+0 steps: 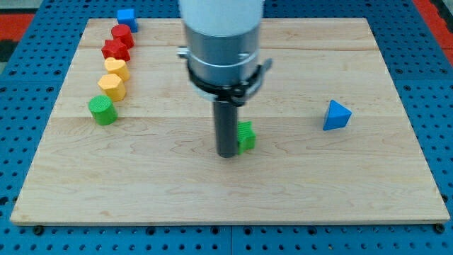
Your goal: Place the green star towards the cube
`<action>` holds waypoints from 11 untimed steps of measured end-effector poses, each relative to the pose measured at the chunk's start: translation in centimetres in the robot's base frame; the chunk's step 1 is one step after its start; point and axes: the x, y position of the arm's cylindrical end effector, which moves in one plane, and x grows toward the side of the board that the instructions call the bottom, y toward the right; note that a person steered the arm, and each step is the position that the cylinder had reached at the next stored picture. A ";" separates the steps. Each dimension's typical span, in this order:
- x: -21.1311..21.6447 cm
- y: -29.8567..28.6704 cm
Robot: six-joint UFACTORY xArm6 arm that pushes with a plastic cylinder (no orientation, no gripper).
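Observation:
The green star lies near the middle of the wooden board, partly hidden behind my rod. My tip rests on the board just at the star's left side, touching or nearly touching it. The blue cube sits at the view's top left, at the board's far edge. It is far from the star, up and to the left.
A column of blocks runs down the left: red cylinder, red star, yellow heart, yellow hexagon, green cylinder. A blue triangular block lies at the right. The board lies on a blue pegboard.

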 end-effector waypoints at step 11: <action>-1.3 1.6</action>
